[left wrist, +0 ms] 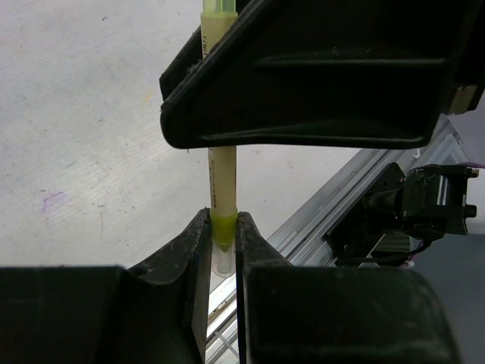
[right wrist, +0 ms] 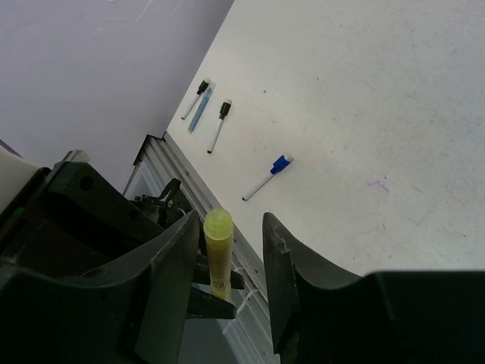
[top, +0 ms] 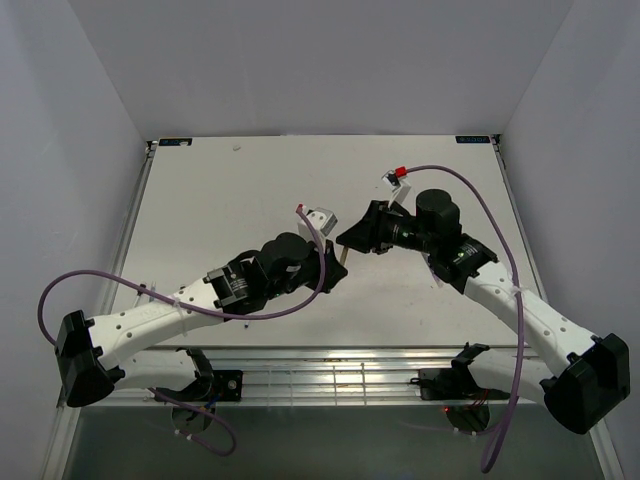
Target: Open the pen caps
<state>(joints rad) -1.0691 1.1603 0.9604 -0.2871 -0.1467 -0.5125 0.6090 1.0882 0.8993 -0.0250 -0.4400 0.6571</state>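
My left gripper (left wrist: 223, 235) is shut on the lower end of a pale yellow pen (left wrist: 222, 182), pinching its yellow-green band just above a clear end piece. The pen stands upright, held above the table. Its yellow-green top end (right wrist: 217, 224) sits between the fingers of my right gripper (right wrist: 231, 250), which is open. That end lies close to the left finger (right wrist: 170, 265), with a wide gap to the other finger. In the top view both grippers (top: 335, 268) (top: 352, 240) meet over the table's middle. I cannot tell which end is the pen cap.
A white pen with a blue cap (right wrist: 267, 177) lies on the white table (right wrist: 364, 114). Two white pens with black caps (right wrist: 220, 125) (right wrist: 195, 100) and a pale blue stick (right wrist: 201, 110) lie farther off near the wall. An aluminium rail (left wrist: 333, 205) runs along the table's near edge.
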